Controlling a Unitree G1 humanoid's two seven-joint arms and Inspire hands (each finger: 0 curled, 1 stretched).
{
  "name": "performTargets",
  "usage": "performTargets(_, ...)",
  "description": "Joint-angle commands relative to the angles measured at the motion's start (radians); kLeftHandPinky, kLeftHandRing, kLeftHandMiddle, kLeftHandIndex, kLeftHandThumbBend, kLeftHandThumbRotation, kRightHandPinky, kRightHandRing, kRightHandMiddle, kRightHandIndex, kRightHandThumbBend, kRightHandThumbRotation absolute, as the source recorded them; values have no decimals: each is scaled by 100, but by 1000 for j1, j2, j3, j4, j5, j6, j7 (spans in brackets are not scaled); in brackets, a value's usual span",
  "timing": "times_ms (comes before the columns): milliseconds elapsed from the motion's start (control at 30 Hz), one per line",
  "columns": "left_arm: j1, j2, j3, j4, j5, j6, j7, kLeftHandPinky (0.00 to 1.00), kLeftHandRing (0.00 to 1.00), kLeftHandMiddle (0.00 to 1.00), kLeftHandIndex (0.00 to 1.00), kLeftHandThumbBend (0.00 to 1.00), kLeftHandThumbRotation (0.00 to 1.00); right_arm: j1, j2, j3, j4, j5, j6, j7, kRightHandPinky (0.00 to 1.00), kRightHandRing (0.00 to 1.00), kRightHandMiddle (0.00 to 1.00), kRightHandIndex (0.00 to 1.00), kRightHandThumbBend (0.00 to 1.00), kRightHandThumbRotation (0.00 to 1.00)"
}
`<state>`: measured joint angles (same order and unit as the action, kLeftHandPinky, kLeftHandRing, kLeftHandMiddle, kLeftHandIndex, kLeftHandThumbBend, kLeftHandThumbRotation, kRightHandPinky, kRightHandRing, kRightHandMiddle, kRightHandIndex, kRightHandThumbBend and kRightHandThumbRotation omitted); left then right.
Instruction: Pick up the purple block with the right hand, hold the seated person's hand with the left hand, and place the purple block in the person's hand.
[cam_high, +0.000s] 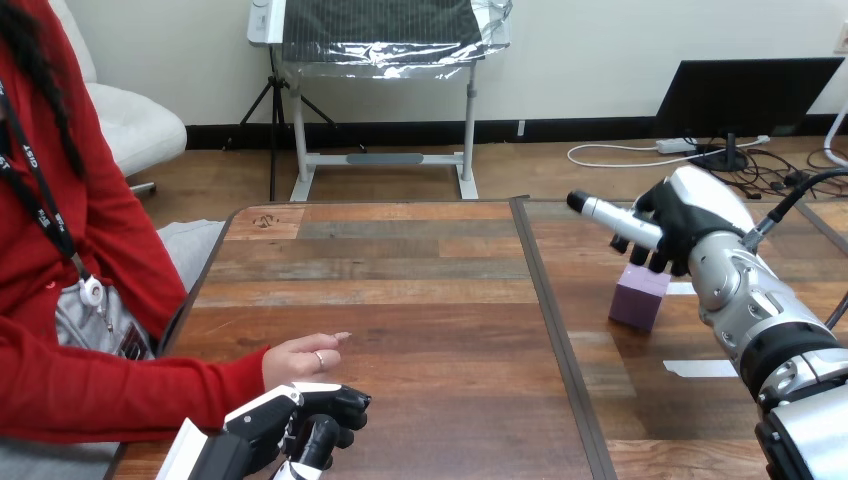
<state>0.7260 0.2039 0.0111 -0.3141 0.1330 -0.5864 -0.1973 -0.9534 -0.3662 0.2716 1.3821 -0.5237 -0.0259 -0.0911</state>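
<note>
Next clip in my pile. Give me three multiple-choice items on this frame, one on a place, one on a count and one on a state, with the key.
1. Where is the purple block?
A. in the person's hand
B. on the table, by the right hand
C. beside the left hand

2. How many blocks are on the table?
A. three
B. two
C. one

3. What state is the person's hand in?
A. resting on the table, empty
B. closed round the purple block
C. raised above the table

Key:
1 B: the purple block stands on the wood at the table's right part, with the right hand close over it.
2 C: the purple block is the only one there.
3 C: the person's hand is held up above the table next to the left hand, with nothing in it.
</note>
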Motion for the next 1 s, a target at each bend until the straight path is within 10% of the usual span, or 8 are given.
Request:
performTargets(0, -43, -1, -6, -3, 3, -15, 13, 55, 63, 65, 64, 43, 91, -81, -29, 13, -18, -14, 0, 31, 38, 52, 57, 65, 82, 100)
performTargets(967, -21, 5, 4, -30, -6, 6, 8, 56, 64, 66, 64, 42, 88, -56, -29, 43, -14, -41, 48, 117, 79, 88, 90, 92, 95, 100)
